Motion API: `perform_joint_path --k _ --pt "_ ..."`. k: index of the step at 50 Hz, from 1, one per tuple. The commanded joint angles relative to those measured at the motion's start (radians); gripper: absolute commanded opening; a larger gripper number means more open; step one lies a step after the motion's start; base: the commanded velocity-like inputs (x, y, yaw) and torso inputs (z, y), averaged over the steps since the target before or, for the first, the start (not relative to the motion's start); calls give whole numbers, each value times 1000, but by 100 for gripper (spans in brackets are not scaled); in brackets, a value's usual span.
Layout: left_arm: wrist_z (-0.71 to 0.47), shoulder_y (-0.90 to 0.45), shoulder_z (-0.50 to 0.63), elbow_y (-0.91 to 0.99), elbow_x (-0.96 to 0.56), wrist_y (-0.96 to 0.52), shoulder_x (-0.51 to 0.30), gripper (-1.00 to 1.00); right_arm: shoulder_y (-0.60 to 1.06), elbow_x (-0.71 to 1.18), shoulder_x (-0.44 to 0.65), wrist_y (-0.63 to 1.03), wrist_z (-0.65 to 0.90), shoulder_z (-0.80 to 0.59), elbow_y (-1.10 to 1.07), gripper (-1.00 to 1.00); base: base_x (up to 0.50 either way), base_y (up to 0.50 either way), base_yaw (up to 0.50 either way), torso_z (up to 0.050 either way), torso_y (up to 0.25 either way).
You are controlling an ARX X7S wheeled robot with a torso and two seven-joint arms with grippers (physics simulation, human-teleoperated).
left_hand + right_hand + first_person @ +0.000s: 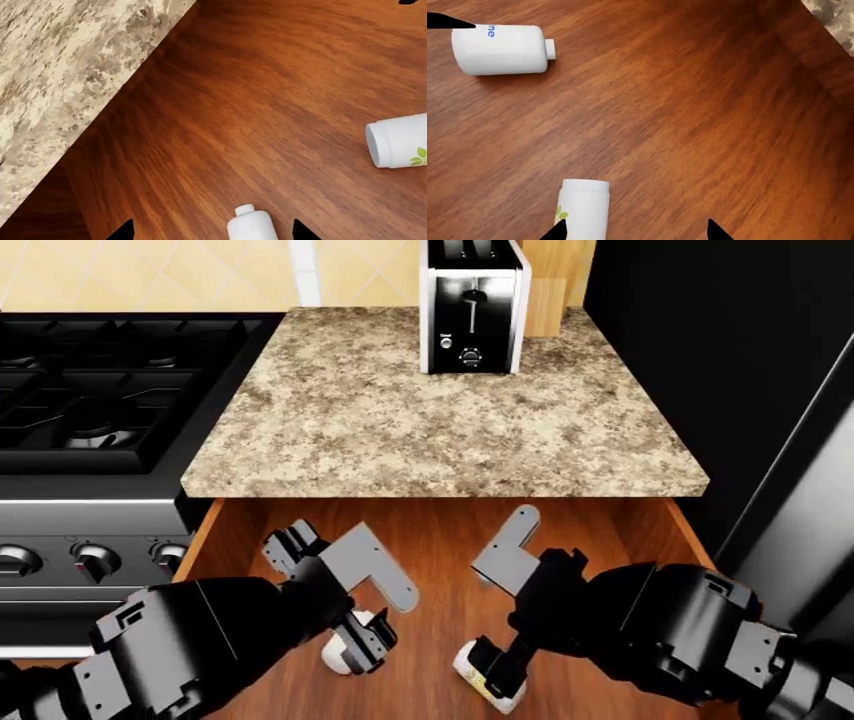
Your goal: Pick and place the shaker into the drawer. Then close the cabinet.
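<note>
A: Panel one, head view. What do we label first?

B: The drawer (441, 530). It stands pulled out beneath the speckled countertop (441, 410), its wood-grain floor exposed. Both arms reach down into it. A toaster (470, 310) stands at the back of the countertop, and the stove (94, 390) lies to the left.

A: And the shaker?

B: We see two white containers lying on their sides on the drawer floor, well apart. One is a narrow-necked white bottle (251, 226) with blue lettering. The other is a leaf-marked white container (584, 210). We cannot tell which of them is the shaker.

A: How do we caption the left gripper (213, 231)?

B: Released. In the left wrist view its dark fingertips are spread wide, and the narrow-necked white bottle lies between them without being clamped.

A: The right gripper (635, 231)?

B: Also released, fingers spread. The leaf-marked white container lies just beside one fingertip, with a wide gap to the other. We cannot tell whether that tip touches it.
</note>
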Motion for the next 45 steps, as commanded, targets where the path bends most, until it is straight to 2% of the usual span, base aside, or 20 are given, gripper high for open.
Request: perform_joint_path --k 1,45 --pt "-17 -22 -42 52 -44 -34 -16 100 29 32 18 26 27 32 -49 100 0 0 0 0 0" --pt "-146 -122 -273 282 -321 -199 -82 100 144 340 140 165 244 242 -360 100 0 0 0 0 0"
